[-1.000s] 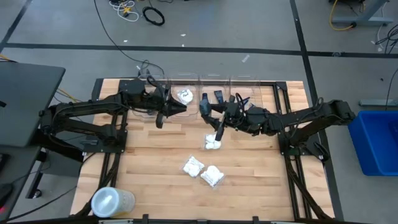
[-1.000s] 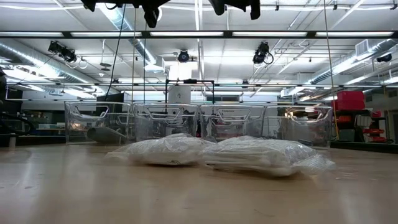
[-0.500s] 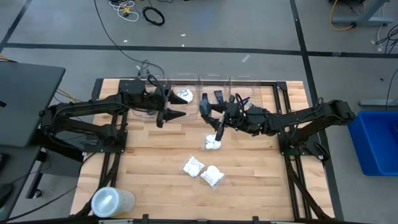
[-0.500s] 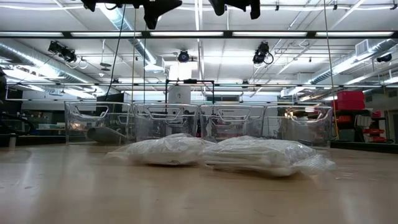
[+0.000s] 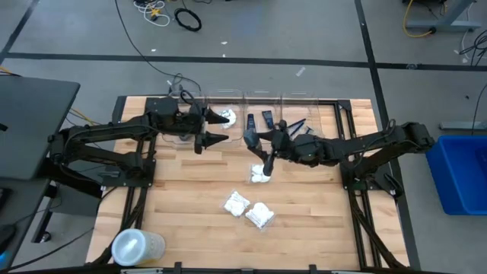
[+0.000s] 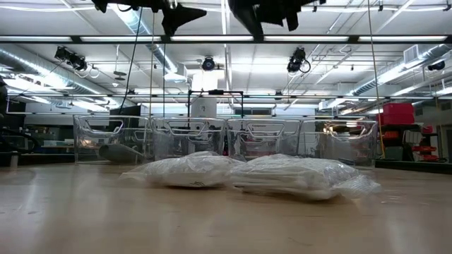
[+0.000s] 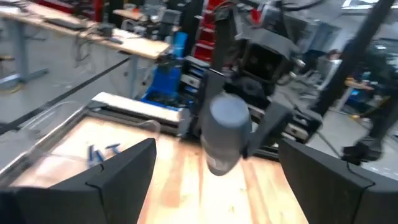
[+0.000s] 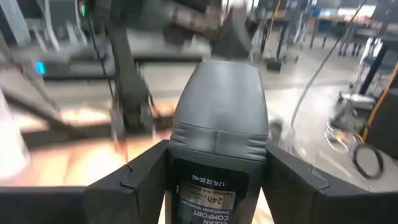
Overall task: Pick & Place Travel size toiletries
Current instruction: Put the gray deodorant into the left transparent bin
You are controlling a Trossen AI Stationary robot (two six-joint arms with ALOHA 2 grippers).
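Packets (image 6: 191, 171) heaped mid-tabletop (image 6: 85, 219) in the low view. Bins (image 5: 262, 103) at the far edge seen from above and in the low view. Right gripper (image 8: 211, 168) clamped on a dark grey oval case (image 8: 217, 124), over the tabletop near the bins. Left gripper (image 5: 217, 127) spread wide, holding nothing, the same grey case (image 7: 227, 134) just ahead.
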